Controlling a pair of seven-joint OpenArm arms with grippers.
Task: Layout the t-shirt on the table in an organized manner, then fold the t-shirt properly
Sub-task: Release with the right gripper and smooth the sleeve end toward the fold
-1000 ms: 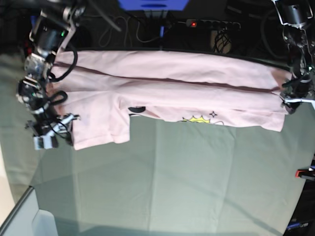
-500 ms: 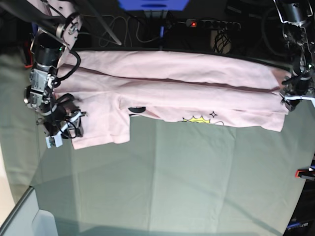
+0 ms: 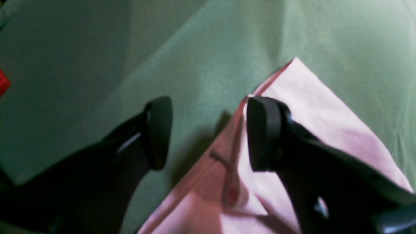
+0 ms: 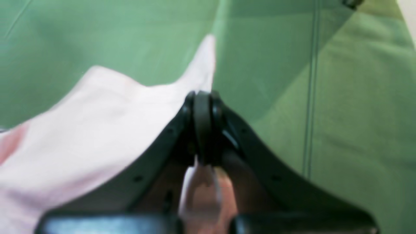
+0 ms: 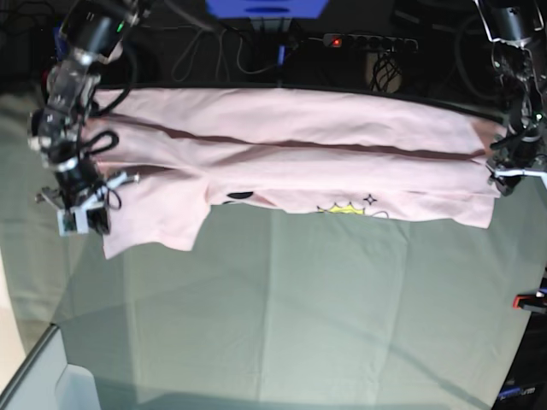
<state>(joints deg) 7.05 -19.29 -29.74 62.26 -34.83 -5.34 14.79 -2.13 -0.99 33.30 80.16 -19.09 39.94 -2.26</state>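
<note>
The t-shirt was seen stretched as a long folded band across the far part of the table, black lettering and yellow sun partly tucked under. The step in hand was judged as layout/straightening, with folding proper not yet finished. The right gripper was pressed together, pinching a sleeve edge of the t-shirt. The left gripper was spread, one finger resting over the hem corner, nothing clamped. Next, the hem end likely needed to be gripped and the cloth pulled flat and even; the loose sleeve could bunch.
</note>
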